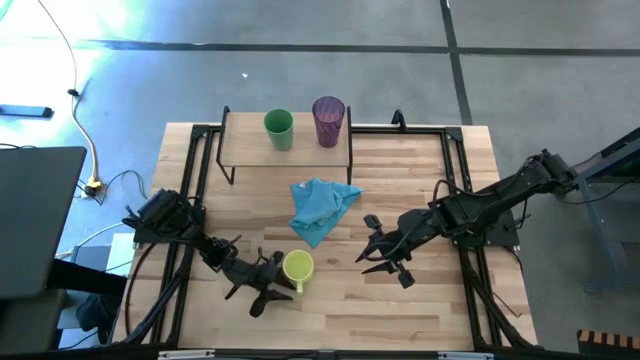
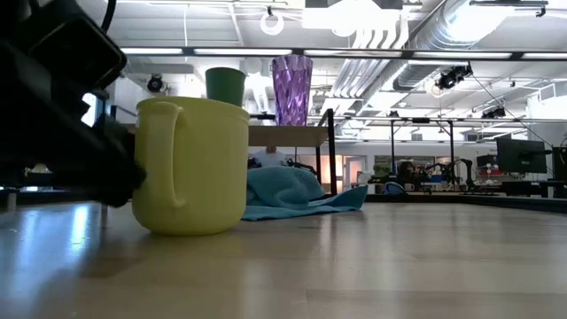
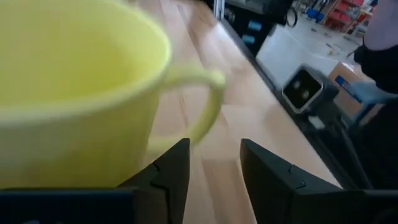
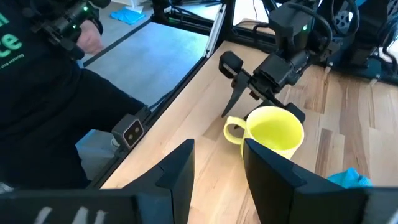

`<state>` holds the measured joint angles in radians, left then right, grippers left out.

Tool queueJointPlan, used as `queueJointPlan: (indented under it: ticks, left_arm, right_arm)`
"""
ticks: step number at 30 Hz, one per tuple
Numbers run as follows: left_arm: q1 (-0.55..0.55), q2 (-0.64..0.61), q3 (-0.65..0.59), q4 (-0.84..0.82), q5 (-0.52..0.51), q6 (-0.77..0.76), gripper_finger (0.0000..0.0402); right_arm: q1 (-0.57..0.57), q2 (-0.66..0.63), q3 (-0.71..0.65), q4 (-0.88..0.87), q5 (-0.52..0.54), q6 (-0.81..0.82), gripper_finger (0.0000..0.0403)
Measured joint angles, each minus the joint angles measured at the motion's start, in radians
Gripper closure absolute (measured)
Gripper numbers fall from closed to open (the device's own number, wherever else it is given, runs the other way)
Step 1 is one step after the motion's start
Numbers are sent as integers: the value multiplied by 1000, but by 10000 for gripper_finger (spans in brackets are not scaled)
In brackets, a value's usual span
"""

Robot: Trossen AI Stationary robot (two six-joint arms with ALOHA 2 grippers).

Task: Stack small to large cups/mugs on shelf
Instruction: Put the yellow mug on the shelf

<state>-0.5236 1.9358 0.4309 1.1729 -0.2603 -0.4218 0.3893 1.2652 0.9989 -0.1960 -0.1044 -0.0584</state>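
The yellow mug stands upright on the table near its near edge, and its handle points toward that edge. My left gripper is open and low at the mug's left side, with the handle just ahead of the gap between its fingers. The green cup and the purple ribbed tumbler stand upright side by side on the shelf at the table's far side. My right gripper is open, right of the mug and apart from it. My left gripper comes at the mug level from the table's left, its open fingers by the handle. One finger lies close along the mug's wall. I cannot tell whether it touches.
A light blue cloth lies crumpled mid-table between the shelf and the mug. Black frame rails run along the table's sides. A person in dark clothing stands beyond the table's edge. Bare wood lies near the mug's right.
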Motion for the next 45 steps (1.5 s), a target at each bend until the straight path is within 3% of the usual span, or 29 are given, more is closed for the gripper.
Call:
queueJointPlan:
  ticks: [11, 17, 24, 34, 40, 45]
  left_arm:
    - [0, -86, -75, -123, -1, -87, 275]
    - [0, -244, -158, -168, -74, -83, 275]
    - [0, -449, -169, -490, -194, -87, 275]
    - [1, -745, -168, -720, -326, -38, 275]
    - [4, -789, -69, -901, -361, 49, 275]
    - [65, -789, 42, -1067, -332, 95, 275]
  right_arm:
    - [0, 0, 0, -10, 0, 7, 275]
    - [0, 0, 0, -11, 0, 0, 275]
    - [-1, 0, 0, -14, 0, -1, 275]
    - [-1, 0, 0, -17, 0, -5, 275]
    - [-3, 0, 0, -16, 0, -20, 275]
    - [-3, 0, 0, -10, 0, -20, 275]
